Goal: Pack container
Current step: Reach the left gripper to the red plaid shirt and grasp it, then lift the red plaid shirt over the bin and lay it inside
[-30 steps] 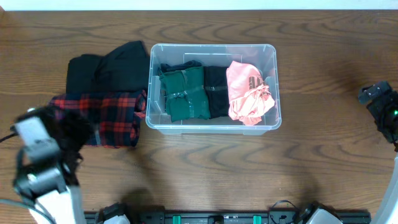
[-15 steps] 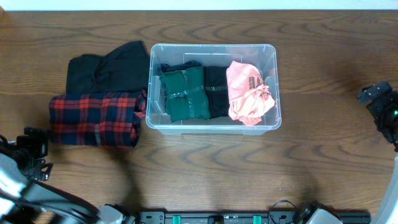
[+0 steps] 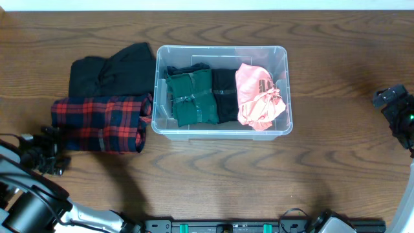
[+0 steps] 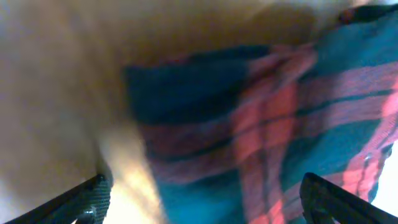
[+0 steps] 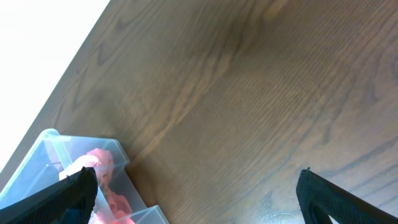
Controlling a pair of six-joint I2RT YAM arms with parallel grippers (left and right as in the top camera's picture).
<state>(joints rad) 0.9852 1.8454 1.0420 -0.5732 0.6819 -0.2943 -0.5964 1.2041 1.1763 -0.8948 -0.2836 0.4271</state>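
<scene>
The clear container (image 3: pixel 283 90) stands mid-table and holds a green garment (image 3: pixel 192 97), a black one (image 3: pixel 224 95) and a pink one (image 3: pixel 257 96). Its corner shows in the right wrist view (image 5: pixel 43 144). A red plaid shirt (image 3: pixel 103 123) lies folded left of the container, with a black garment (image 3: pixel 113 71) behind it. My left gripper (image 3: pixel 46 155) is open, low at the plaid shirt's left edge; the left wrist view shows blurred plaid cloth (image 4: pixel 261 137) between its fingers (image 4: pixel 199 199). My right gripper (image 3: pixel 396 107) is open and empty at the far right, fingers over bare wood (image 5: pixel 196 199).
The wooden table (image 3: pixel 207 175) reaches a white wall at the back. Black fixtures line the front edge (image 3: pixel 226 226).
My left arm has swung from beside the plaid shirt down to the left edge, then back up to the shirt's left side. The right arm has not moved.
</scene>
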